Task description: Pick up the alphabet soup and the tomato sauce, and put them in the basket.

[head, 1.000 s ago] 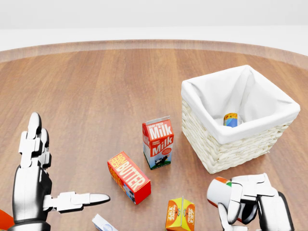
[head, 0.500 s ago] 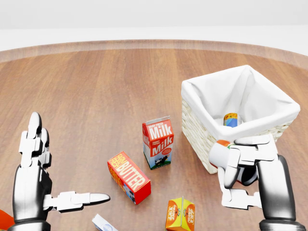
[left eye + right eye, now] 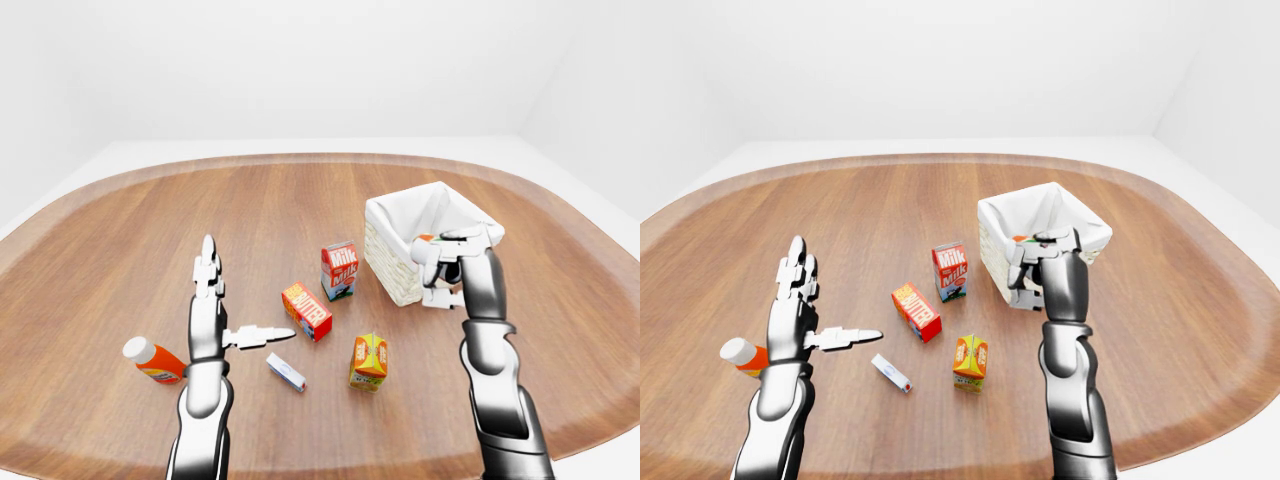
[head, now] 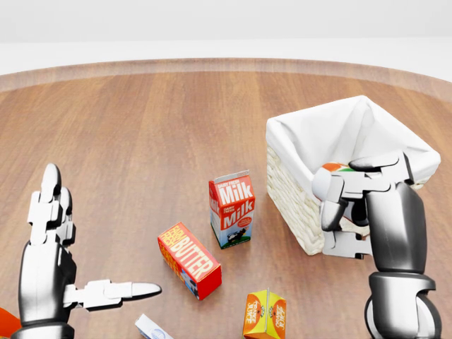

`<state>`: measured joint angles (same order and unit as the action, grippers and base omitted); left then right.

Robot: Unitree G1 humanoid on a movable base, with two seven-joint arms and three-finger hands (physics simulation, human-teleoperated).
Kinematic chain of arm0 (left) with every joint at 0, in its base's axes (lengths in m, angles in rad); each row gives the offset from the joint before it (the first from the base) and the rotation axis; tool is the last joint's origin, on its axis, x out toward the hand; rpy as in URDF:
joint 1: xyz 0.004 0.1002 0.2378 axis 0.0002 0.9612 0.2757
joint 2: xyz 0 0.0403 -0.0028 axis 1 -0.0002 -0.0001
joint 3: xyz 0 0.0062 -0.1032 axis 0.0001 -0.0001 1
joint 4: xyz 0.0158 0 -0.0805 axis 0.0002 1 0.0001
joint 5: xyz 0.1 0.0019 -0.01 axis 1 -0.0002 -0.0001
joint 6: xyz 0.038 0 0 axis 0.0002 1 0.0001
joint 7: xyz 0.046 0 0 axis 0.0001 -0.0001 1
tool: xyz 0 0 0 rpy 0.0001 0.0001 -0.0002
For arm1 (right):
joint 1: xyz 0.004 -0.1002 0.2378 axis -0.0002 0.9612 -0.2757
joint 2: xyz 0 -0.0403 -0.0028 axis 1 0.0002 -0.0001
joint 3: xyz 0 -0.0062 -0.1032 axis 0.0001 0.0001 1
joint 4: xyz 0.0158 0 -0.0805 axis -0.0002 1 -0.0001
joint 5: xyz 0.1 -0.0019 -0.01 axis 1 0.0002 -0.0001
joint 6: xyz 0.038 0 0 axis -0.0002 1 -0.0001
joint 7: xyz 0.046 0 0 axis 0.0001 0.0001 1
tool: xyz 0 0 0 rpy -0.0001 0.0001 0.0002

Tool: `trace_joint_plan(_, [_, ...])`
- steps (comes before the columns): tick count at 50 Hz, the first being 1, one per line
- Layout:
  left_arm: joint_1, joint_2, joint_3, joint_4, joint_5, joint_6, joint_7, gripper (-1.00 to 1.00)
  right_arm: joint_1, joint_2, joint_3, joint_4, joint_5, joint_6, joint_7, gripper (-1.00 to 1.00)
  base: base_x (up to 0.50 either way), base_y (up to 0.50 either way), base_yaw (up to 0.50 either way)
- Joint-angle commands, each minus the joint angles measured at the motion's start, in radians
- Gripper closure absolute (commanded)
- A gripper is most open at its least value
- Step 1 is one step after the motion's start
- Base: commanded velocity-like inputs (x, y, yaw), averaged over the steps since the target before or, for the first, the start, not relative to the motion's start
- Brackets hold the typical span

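My right hand (image 4: 351,205) is shut on the tomato sauce can (image 4: 329,174), whose white, orange and green end shows at the fingers. It holds the can at the near rim of the white-lined wicker basket (image 4: 308,132) on the right of the head view. The hand now hides the can lying inside the basket. My left hand (image 4: 88,244) hovers open at the lower left with fingers spread and nothing in it.
On the wooden table stand a milk carton (image 4: 232,209), a butter box (image 4: 188,260) and an orange juice carton (image 4: 265,316). A small white box (image 4: 152,328) and an orange bottle (image 3: 152,360) lie near my left hand.
My right hand has risen with the can from the bottom edge of the head view up to the basket's near rim. The left hand has not moved.
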<state>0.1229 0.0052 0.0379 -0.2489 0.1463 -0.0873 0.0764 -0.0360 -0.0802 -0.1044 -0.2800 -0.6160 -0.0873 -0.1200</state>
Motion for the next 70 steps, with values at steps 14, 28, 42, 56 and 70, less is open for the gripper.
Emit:
trace_joint_plan(14, [0.007,-0.001,-0.001,-0.008,0.001,0.0,0.0,-1.0,-0.22,-0.089,0.002,0.262,-0.153,0.0,-0.168,1.0,0.0,0.0,0.0])
trace_joint_plan(28, [0.007,-0.001,-0.003,-0.005,0.004,0.0,0.001,-1.0,-0.348,-0.119,0.022,0.421,-0.185,0.0,-0.199,1.0,0.0,0.0,0.0])
trace_joint_plan(42, [0.002,0.0,0.0,-0.004,0.003,0.0,0.001,-1.0,-0.462,-0.133,0.04,0.489,-0.244,0.0,-0.201,1.0,0.0,0.0,0.0])
trace_joint_plan(56, [-0.004,0.001,0.004,-0.002,-0.003,0.0,-0.001,-1.0,-0.66,-0.184,0.063,0.844,-0.329,0.0,-0.328,1.0,0.0,0.0,0.0])
trace_joint_plan(70, [-0.002,0.001,0.003,0.0,-0.003,0.0,-0.001,-1.0,-0.821,-0.203,0.105,1.181,-0.393,0.0,-0.404,1.0,0.0,0.0,0.0])
